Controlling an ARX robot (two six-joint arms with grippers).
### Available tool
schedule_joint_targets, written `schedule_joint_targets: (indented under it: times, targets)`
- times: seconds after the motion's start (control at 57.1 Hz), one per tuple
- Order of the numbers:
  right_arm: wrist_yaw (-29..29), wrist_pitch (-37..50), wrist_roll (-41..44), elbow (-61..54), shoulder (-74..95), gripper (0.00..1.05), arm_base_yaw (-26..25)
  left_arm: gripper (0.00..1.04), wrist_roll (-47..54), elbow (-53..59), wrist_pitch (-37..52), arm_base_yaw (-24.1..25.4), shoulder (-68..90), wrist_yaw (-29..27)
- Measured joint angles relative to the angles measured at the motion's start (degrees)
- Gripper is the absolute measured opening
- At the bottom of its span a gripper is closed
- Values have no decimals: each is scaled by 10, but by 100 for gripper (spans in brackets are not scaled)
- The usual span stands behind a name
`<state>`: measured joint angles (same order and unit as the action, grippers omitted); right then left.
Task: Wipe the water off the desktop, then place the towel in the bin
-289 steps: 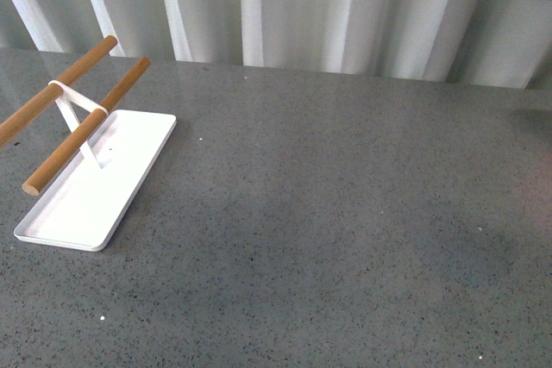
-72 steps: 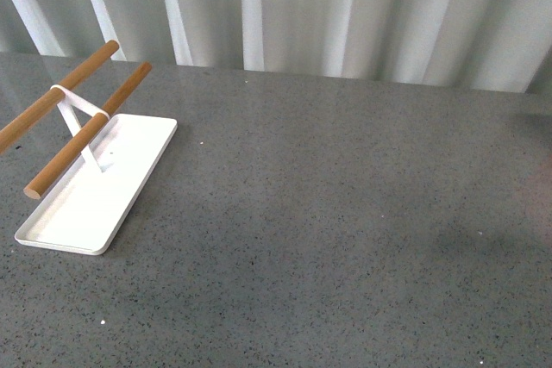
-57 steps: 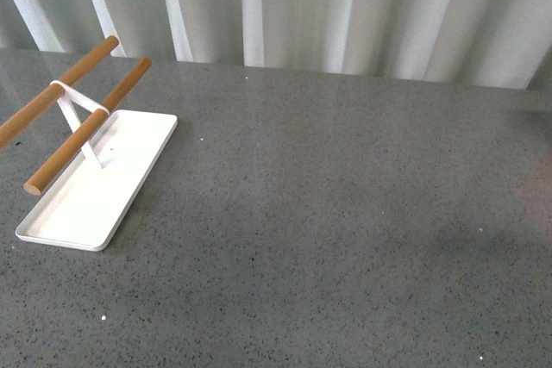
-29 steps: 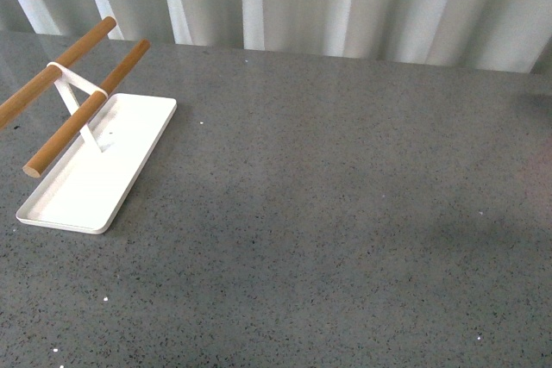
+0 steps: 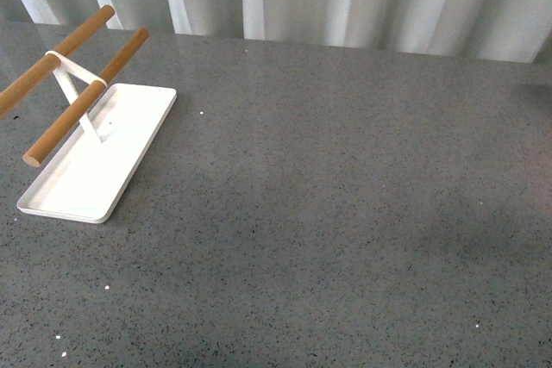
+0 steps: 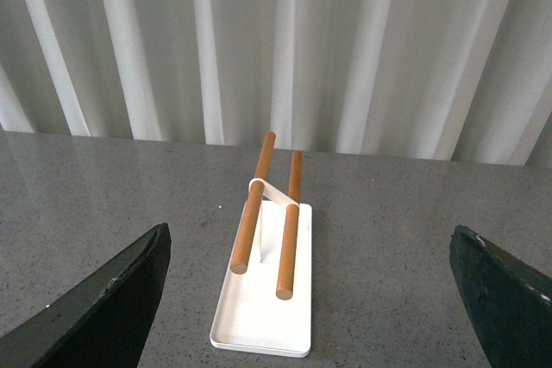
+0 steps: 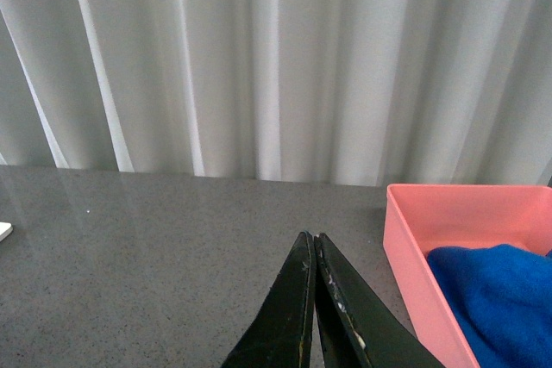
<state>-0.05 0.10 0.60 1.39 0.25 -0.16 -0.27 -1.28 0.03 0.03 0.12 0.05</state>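
Left side: you have a flat white rectangular tray carrying a rack of two round wooden rods joined by a white bracket; nothing hangs on it.
Left gripper: in its wrist view you see the two dark fingers spread far apart at the picture's edges, released and empty, facing the tray from above the surface.
Desktop: the wide dark grey speckled stone-like desktop shows you no puddle or wet sheen in the front view; a few tiny pale specks near the front edge are too small to tell.
Right gripper: you see its black fingers pressed together, clenched on nothing.
Towel: the thick bright blue fluffy microfibre towel lies inside the pink rectangular plastic bin, just beside the right gripper and apart from it.
Progress: by your pictures both steps look done, the surface dry and the cloth binned.
Left to do: likely nothing more than parking both arms clear.
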Motion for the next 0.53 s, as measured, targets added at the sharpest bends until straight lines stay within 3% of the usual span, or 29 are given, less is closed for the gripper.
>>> schedule_joint_targets:
  times: [0.525]
  targets:
    - [0, -1, 0, 0, 0, 3, 0, 98, 0, 0, 0, 0, 0, 0]
